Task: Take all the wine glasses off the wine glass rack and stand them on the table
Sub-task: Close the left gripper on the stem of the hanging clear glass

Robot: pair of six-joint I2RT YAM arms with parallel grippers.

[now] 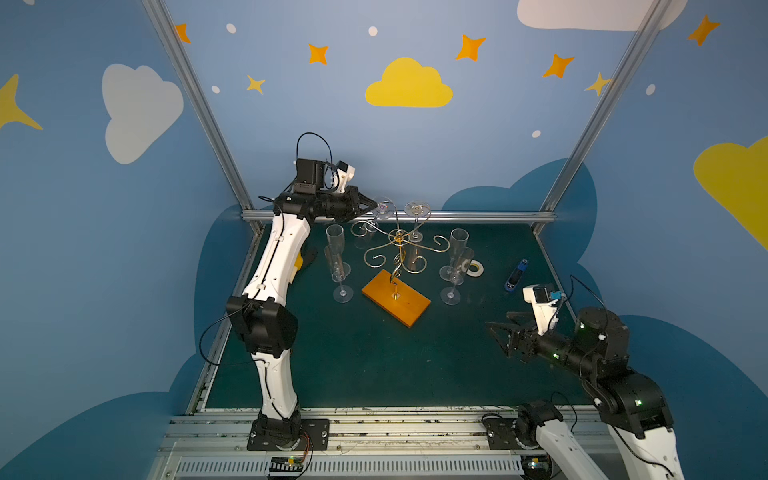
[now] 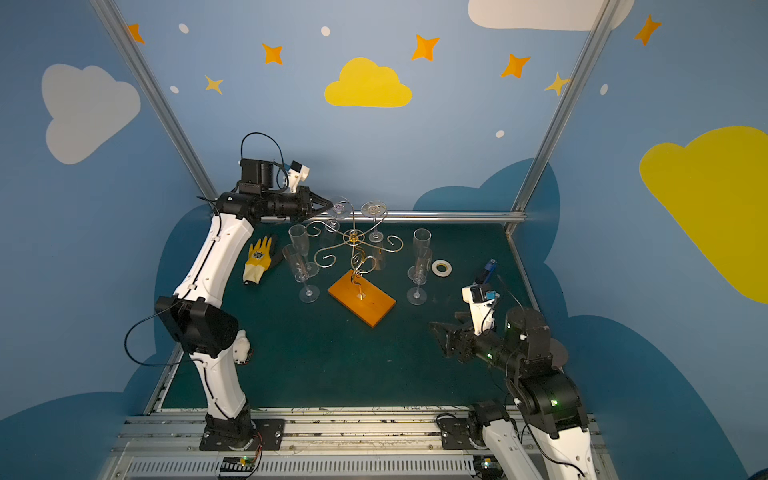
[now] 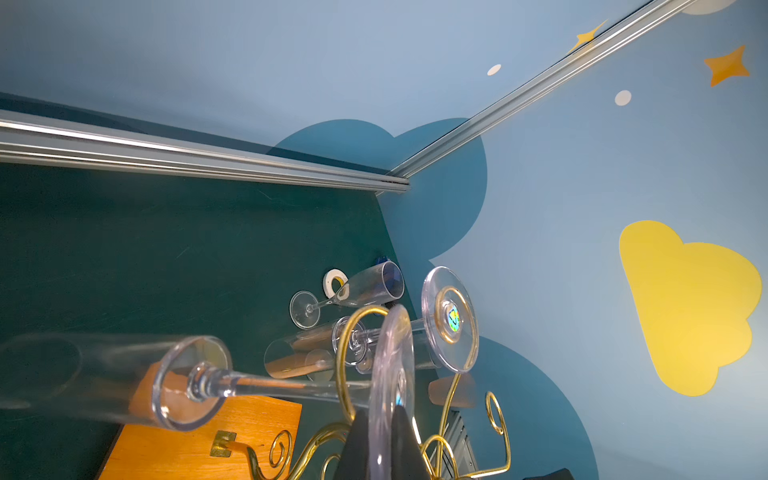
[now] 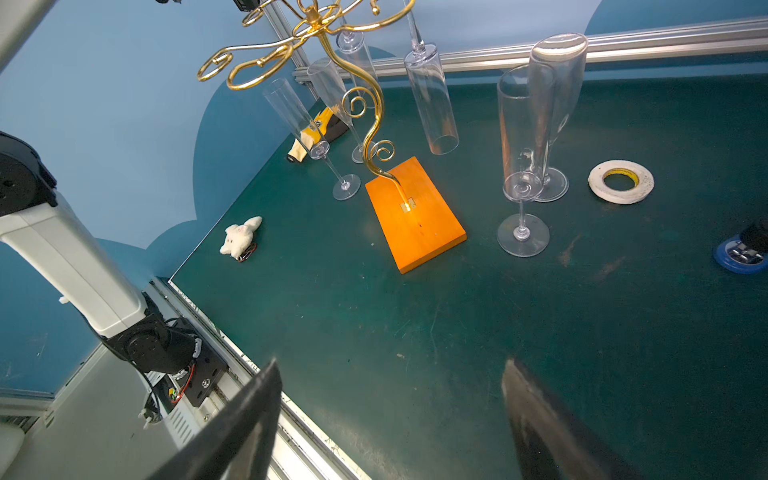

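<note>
your left gripper (image 3: 382,415) is pinched shut on the round foot of the wine glass (image 3: 195,380), its dark fingers (image 3: 357,444) pressing either face of the clear disc. that glass hangs bowl-down from a far-left arm of the wine glass rack (image 1: 400,237), and in the left wrist view the gold curl loops around the stem just beside the foot, so by the look of it the glass is gripped but not yet off the wire. a second hanging glass (image 1: 417,209) sits on the neighbouring arm, untouched. a left pair of flutes (image 1: 335,245) and a right pair of flutes (image 1: 459,245) stand upright on the green table (image 1: 374,365) on either side of the rack's orange base (image 1: 395,298). your right gripper (image 1: 498,338) hovers low over the near right of the table, well apart from the rack, jaws spread wide and holding nothing. so the reach and the grasp look done; what is left for this glass is sliding the stem out through the open mouth of the curl, carrying it clear of the wire and setting it down. the second hanging glass would need the same after that.
</note>
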